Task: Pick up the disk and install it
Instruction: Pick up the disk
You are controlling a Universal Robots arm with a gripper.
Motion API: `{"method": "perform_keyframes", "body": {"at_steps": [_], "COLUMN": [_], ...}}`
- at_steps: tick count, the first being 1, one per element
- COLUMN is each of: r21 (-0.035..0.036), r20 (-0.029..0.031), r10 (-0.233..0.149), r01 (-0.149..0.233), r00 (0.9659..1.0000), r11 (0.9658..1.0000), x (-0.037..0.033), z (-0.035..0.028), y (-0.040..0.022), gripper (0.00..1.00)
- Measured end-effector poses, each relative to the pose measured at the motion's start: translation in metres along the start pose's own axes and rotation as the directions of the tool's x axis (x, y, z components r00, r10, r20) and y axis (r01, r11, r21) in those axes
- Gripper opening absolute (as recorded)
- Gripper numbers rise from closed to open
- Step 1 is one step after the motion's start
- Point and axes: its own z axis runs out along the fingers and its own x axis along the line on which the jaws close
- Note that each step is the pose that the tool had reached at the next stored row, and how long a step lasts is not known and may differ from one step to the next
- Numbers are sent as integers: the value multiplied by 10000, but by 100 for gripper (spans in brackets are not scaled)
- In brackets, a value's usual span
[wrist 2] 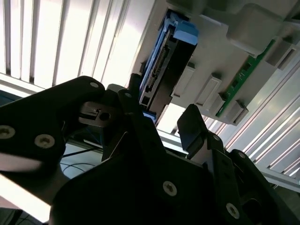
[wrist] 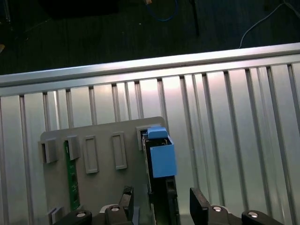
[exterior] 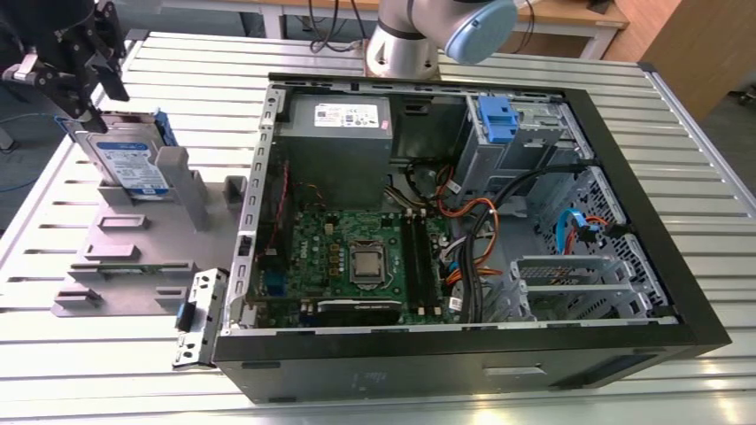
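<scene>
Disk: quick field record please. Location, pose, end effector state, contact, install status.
object: disk, silver, blue side rails
location: in the grey stand, at the exterior view's left, outside the computer case
pose: upright, on edge
tool: end effector open, over the disk's top end
contact: none visible; fingers stand to either side of the disk
install status: not installed

A silver tubular arm [exterior: 402, 44] carries a pale blue round joint cap [exterior: 482, 31]. The hand [wrist 2: 161, 103] is matt black, built of flat angular links [wrist 2: 56, 110] fastened with silver screws [wrist 2: 169, 188].
</scene>
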Motion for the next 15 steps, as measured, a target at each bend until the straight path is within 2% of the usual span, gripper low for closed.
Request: {"method": "perform_keyframes", "body": {"at_steps": [8,13,15], "r21": [-21,-40,-45], "r20": [-30,-50,-41], "r10": [-522,-958,-1124], "r01": [522,958,1123], "r00": [9986,9954,9937], "r11": [9986,9954,9937], "x": [2,3,3], "z": [53,73,84], "y": [-1,-2,-1], "gripper": [59,59,59]}}
